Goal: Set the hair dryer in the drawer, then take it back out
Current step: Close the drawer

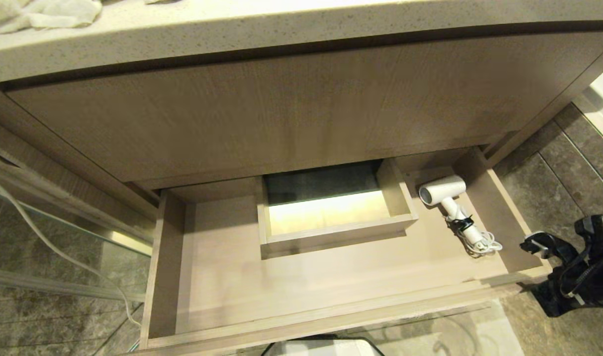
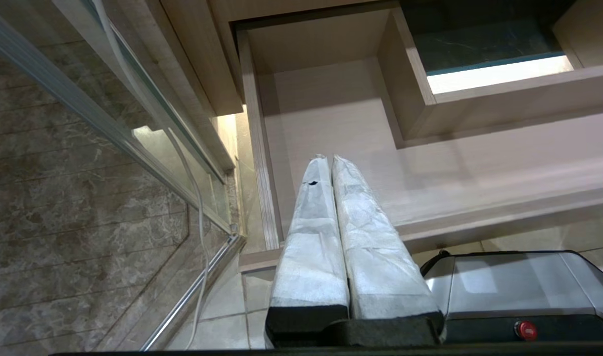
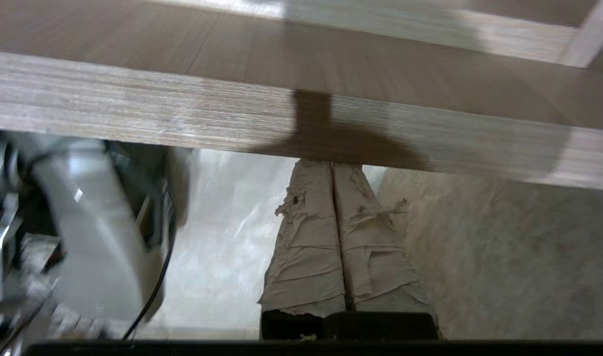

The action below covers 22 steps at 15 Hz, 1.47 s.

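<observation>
Hair dryer (image 1: 444, 194) lies inside the pulled-out wood-grain drawer (image 1: 331, 277), at its right end beyond the right gripper (image 3: 332, 165), whose taped fingers are pressed together, empty, just outside the drawer's front right corner. Grey marbled floor tiles (image 1: 558, 183) surround the vanity under a speckled stone countertop (image 1: 281, 34). It is small and white, with a grey round end, its cord bundled by a black tie. The left gripper (image 2: 328, 159), also closed, hangs near the drawer's left front corner.

A bathroom: stone-topped vanity (image 1: 281, 34); marble floor tiles (image 1: 558, 173); towel (image 1: 44, 14).
</observation>
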Tool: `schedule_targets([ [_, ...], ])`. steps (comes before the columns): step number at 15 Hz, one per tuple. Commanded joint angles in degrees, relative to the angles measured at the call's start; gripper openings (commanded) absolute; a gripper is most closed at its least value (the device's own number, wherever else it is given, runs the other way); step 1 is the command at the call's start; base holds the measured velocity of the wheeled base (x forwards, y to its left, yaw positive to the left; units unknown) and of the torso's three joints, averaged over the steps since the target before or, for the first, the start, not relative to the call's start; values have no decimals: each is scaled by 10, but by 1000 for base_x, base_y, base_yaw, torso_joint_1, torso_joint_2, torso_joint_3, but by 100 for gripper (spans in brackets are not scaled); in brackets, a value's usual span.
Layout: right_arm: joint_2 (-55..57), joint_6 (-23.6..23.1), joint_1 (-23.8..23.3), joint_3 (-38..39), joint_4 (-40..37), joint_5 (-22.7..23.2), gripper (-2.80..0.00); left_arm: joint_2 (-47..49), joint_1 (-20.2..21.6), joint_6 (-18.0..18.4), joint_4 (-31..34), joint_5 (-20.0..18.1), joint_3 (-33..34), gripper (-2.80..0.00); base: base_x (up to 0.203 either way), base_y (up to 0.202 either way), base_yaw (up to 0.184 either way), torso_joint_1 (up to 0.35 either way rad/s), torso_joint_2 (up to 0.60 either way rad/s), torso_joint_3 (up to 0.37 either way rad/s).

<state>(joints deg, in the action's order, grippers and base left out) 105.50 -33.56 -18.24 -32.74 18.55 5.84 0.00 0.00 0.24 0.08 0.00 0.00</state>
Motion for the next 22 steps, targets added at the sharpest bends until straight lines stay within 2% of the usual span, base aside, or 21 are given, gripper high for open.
schedule_targets([
  [1,-15,9,0,-9,63,1,-280,0,0,0,0,0,1,-280,0,0,0,0,0,0],
  [4,29,64,5,-33,217,0,-280,0,0,0,0,0,1,-280,0,0,0,0,0,0],
  [7,89,151,28,-84,314,-3,-280,0,0,0,0,0,1,-280,0,0,0,0,0,0],
  [8,104,165,31,-100,331,-4,-280,0,0,0,0,0,1,-280,0,0,0,0,0,0],
  [10,117,179,31,-122,342,-20,-280,0,0,0,0,0,1,-280,0,0,0,0,0,0],
  [18,73,196,30,-115,358,-20,-280,0,0,0,0,0,1,-280,0,0,0,0,0,0],
  [22,50,192,30,-84,320,-18,-280,0,0,0,0,0,0,-280,0,0,0,0,0,0],
])
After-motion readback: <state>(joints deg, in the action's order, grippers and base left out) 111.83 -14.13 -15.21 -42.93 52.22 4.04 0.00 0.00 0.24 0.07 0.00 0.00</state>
